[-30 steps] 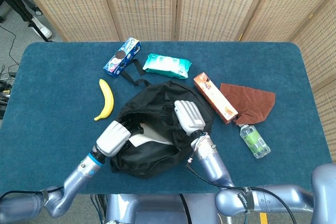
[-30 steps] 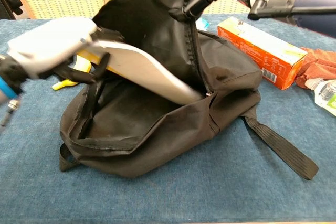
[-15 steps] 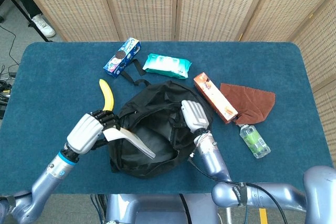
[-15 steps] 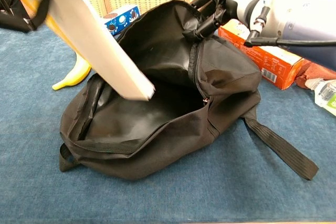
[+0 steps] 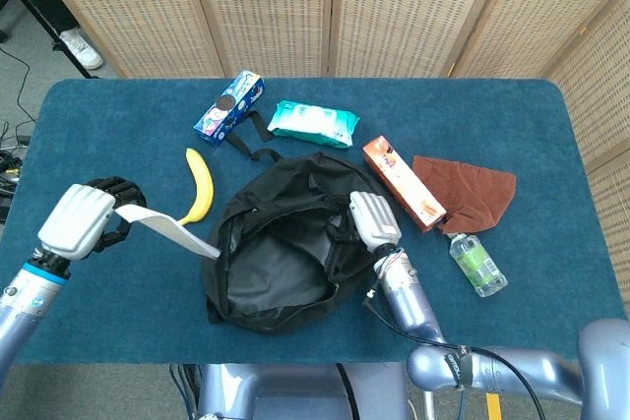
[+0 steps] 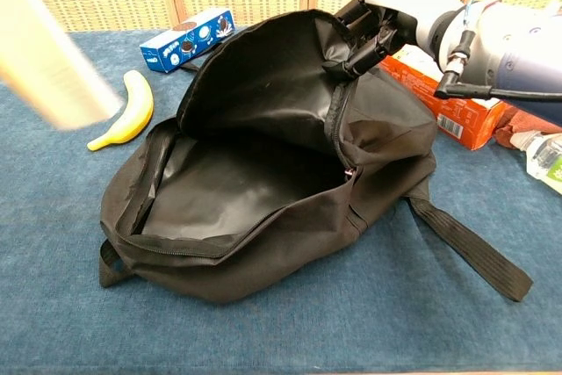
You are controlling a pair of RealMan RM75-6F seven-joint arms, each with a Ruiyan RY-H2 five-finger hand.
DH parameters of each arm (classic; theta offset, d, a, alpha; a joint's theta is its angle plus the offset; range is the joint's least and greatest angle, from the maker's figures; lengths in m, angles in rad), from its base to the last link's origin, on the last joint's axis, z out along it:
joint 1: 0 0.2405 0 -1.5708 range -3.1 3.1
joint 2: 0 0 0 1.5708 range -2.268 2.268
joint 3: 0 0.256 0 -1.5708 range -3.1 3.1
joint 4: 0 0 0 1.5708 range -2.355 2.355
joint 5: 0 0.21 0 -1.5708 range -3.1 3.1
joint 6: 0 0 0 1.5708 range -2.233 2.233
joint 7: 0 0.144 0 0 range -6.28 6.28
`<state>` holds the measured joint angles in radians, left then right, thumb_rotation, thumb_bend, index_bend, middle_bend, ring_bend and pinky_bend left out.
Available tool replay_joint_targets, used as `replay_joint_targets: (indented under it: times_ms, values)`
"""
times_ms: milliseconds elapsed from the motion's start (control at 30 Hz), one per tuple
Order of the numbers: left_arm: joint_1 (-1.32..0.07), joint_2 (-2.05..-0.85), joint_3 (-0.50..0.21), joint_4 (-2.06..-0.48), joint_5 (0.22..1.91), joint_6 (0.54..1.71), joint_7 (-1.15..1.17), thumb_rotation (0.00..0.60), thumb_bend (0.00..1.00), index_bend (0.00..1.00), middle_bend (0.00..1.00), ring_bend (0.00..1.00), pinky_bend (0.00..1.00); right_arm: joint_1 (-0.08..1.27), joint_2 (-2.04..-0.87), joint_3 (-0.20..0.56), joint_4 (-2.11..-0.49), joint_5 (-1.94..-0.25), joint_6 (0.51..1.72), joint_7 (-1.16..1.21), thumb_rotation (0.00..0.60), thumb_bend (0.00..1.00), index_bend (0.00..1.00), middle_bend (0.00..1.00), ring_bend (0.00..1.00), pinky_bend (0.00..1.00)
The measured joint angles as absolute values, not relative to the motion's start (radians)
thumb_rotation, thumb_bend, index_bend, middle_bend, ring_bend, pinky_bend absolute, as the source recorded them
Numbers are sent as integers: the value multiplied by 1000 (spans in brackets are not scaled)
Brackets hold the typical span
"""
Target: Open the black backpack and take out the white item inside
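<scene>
Two robot hands are showing in the head view. The left robot hand [image 5: 84, 220] is gripping the white item [image 5: 167, 230] at about 9 o'clock from the backpack [image 5: 285, 253], the flat item slanting toward the bag's rim and lying clear of the opening. The right robot hand [image 5: 374, 220] is pinching the bag's open flap at about 3 o'clock. A banana [image 5: 200, 186] is lying between the left robot hand and the bag; a cookie box [image 5: 229, 105] and a teal pack [image 5: 312, 122] are sitting at 12 o'clock on the worktop [image 5: 98, 125].

From the chest view, the right robot hand [image 6: 386, 19] is holding the flap up, keeping the backpack [image 6: 263, 217] gaping. The white item [image 6: 48, 59] is showing blurred at upper left, above the worktop [image 6: 351, 331], beside the banana [image 6: 123, 111].
</scene>
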<state>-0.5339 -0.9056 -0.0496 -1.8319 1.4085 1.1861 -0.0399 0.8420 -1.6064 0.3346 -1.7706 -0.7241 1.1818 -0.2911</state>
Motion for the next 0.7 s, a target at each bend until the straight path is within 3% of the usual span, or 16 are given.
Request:
replay_joint_targets:
  times_ms: [133, 267, 333, 367, 433, 500, 567, 700]
  values:
    - [-564, -859, -43, -1851, 1259, 1023, 35, 600, 708, 819, 503, 365, 460, 837, -1609, 331, -1769, -734, 1178, -294, 600, 466, 641, 606, 459, 377]
    - [-600, -896, -41, -1817, 1160, 956, 151, 600, 701, 804, 458, 338, 453, 832, -1610, 329, -1766, -741, 1175, -299, 600, 466, 641, 606, 459, 377]
    - [-618, -947, -43, -1782, 1099, 945, 227, 600, 678, 634, 250, 192, 364, 828, -1608, 328, -1767, -744, 1172, -300, 600, 466, 641, 606, 459, 377]
    - [-624, -974, -45, -1764, 1074, 945, 258, 600, 660, 482, 111, 89, 285, 827, -1607, 327, -1767, -748, 1170, -300, 600, 466, 641, 606, 459, 377]
    - [-634, -1050, -56, -1714, 1036, 959, 310, 600, 627, 256, 0, 0, 162, 824, -1603, 322, -1769, -756, 1169, -302, 600, 466, 641, 606, 459, 377]
    - [-638, -1118, -68, -1663, 1021, 977, 321, 600, 586, 98, 0, 0, 82, 820, -1597, 316, -1772, -770, 1166, -305, 600, 472, 641, 606, 459, 377]
    - [-644, -1184, -84, -1600, 1012, 991, 305, 600, 523, 14, 0, 0, 25, 816, -1593, 309, -1774, -787, 1164, -305, 600, 497, 641, 606, 459, 377]
    - [-648, -1218, -105, -1557, 1018, 1012, 282, 600, 450, 0, 0, 0, 0, 802, -1586, 293, -1786, -838, 1156, -281, 600, 482, 641, 593, 455, 376]
